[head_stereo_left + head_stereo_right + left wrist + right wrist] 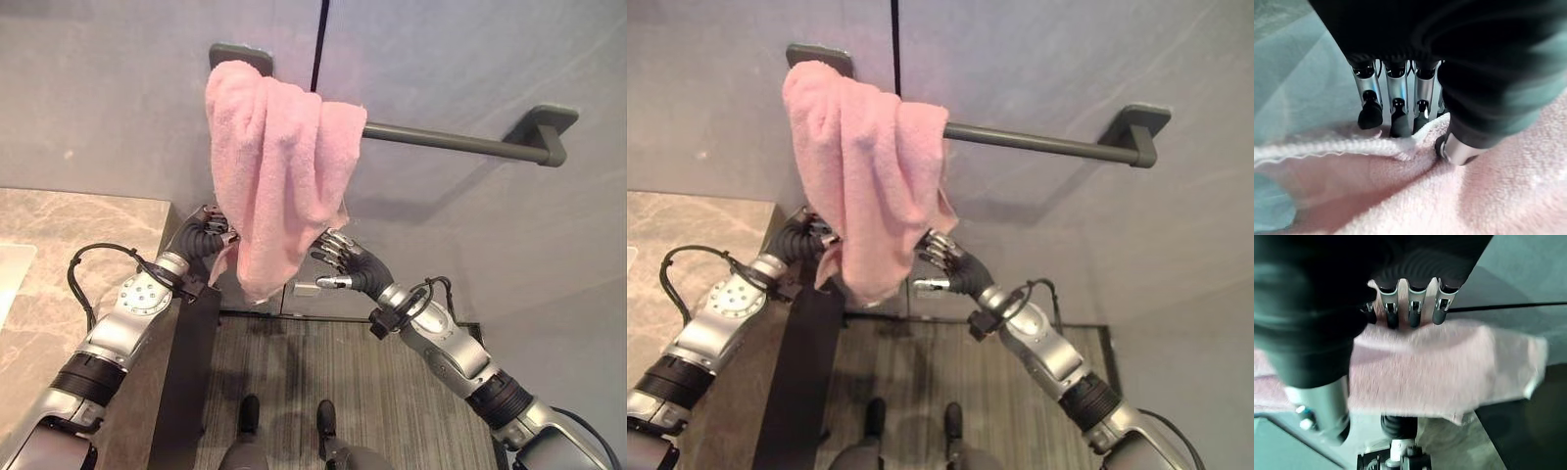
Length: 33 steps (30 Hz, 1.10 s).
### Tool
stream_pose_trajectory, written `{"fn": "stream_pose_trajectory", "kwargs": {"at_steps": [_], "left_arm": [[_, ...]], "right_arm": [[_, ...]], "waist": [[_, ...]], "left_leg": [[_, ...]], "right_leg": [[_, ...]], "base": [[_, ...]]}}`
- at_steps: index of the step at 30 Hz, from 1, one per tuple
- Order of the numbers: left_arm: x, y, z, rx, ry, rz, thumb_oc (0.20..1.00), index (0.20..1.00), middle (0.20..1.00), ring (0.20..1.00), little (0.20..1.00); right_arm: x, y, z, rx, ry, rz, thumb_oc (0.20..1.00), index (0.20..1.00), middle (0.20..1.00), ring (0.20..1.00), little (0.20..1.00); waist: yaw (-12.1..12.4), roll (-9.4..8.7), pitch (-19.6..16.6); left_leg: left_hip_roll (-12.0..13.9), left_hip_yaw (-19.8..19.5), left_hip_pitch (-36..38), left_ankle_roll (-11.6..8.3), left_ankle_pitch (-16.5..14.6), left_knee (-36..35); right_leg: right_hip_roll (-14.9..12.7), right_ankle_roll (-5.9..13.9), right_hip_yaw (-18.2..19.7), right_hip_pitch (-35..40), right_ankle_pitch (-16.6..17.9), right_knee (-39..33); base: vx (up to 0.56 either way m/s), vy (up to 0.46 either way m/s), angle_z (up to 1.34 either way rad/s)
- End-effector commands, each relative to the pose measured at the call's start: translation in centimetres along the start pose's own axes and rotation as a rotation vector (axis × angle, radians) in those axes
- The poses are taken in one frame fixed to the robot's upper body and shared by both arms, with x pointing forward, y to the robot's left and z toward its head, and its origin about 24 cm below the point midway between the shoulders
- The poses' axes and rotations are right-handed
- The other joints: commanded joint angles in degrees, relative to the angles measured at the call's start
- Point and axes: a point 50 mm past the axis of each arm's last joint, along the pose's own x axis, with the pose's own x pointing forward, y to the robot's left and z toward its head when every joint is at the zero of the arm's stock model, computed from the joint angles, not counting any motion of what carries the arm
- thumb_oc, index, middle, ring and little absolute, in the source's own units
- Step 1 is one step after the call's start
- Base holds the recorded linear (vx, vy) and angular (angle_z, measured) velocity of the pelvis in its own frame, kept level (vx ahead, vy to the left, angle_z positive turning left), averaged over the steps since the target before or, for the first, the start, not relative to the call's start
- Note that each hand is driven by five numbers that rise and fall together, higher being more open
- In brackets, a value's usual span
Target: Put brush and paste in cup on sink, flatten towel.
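- The grey wall (pixel 470 59) carries a dark towel bar (pixel 446 142), and a marble surface (pixel 69 245) runs along the robot's left side.
- The pink towel (pixel 279 166) hangs bunched over the bar's left end, folded on itself and gathered into a narrow hanging clump, its lower edge dangling between the two hands.
- The left hand (pixel 209 233) sits at the towel's left edge; its wrist view shows the fingers (pixel 1396 105) and thumb pinching a fold of cloth.
- The right hand (pixel 341 262) is at the towel's lower right edge, fingers (pixel 1413 308) extended against the cloth, not clenched on it.
- Judged from its look, the towel is light, soft and limp, likely to slide along the bar; its free side edges and lower corners seem the best places to take hold for spreading.
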Motion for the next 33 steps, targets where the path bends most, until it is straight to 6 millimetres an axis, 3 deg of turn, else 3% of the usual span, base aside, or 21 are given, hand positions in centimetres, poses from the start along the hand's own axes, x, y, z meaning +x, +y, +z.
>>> {"fn": "stream_pose_trajectory", "kwargs": {"at_steps": [1,5,7,9,21,26,33], "left_arm": [[1.7,1.1,1.6,0.053,-0.064,0.007,0.2,0.2,0.2,0.2,0.2],[1.9,1.8,1.6,0.083,-0.049,0.036,0.2,0.2,0.2,0.2,0.2],[1.9,2.5,1.7,0.09,-0.045,0.07,0.2,0.2,0.2,0.2,0.2],[1.8,2.6,1.6,0.084,-0.043,0.083,0.2,0.2,0.2,0.2,0.2],[1.1,2.9,0.5,0.058,-0.002,0.108,0.2,0.2,0.2,0.2,0.2],[1.4,2.3,0.4,0.04,-0.007,0.111,0.2,0.2,0.2,0.2,0.2],[1.9,1.4,0.4,0.036,-0.013,0.102,0.2,0.2,0.2,0.2,0.2]], "right_arm": [[1.4,0.7,2.2,0.001,-0.108,0.039,1.0,1.0,1.0,1.0,1.0],[1.9,0.4,2.6,-0.11,-0.099,0.016,1.0,1.0,1.0,1.0,1.0],[2.0,-0.5,3.5,-0.265,-0.1,-0.03,1.0,1.0,1.0,1.0,1.0],[1.9,-0.7,3.5,-0.276,-0.095,-0.053,1.0,1.0,1.0,1.0,1.0],[0.3,-3.8,0.2,-0.436,0.114,-0.187,1.0,1.0,1.0,1.0,1.0],[1.1,-3.0,0.1,-0.381,0.083,-0.169,1.0,1.0,1.0,1.0,1.0],[3.3,-1.8,1.5,-0.37,0.014,-0.119,1.0,1.0,1.0,1.0,1.0]], "waist": [[0.14,0.21,-1.6],[0.2,0.07,-1.62],[0.01,0.02,-1.58],[-0.03,0.03,-1.56],[-0.47,-0.53,-2.3],[-0.32,-0.74,-2.39],[0.44,-0.7,-2.22]], "left_leg": [[-1.48,0.71,0.63,0.52,-1.53,0.16],[-1.38,0.86,0.16,0.54,-1.33,0.16],[-1.41,0.76,-0.24,0.65,-1.2,0.16],[-1.38,0.74,-0.35,0.69,-1.14,0.16],[-1.47,0.59,0.04,0.98,-1.62,0.16],[-1.41,0.67,0.29,1.03,-1.77,0.16],[-1.32,0.44,0.14,1.03,-1.65,0.16]], "right_leg": [[-2.47,4.36,-0.93,-1.66,4.96,-0.17],[-2.45,4.36,-0.88,-2.08,5.18,-0.17],[-2.37,4.31,-0.73,-2.57,5.34,-0.17],[-2.36,4.34,-0.76,-2.64,5.4,-0.17],[-2.28,4.34,-0.67,-2.26,5.31,-0.17],[-2.19,4.37,-0.59,-2.16,5.37,-0.17],[-2.12,4.27,-0.57,-2.41,5.26,-0.17]], "base": [[0.0,0.0,0.0],[0.0,0.0,0.0],[0.0,0.0,0.0],[0.0,0.0,0.0],[0.0,0.0,0.0],[0.0,0.0,0.0],[0.0,0.0,0.0]]}}
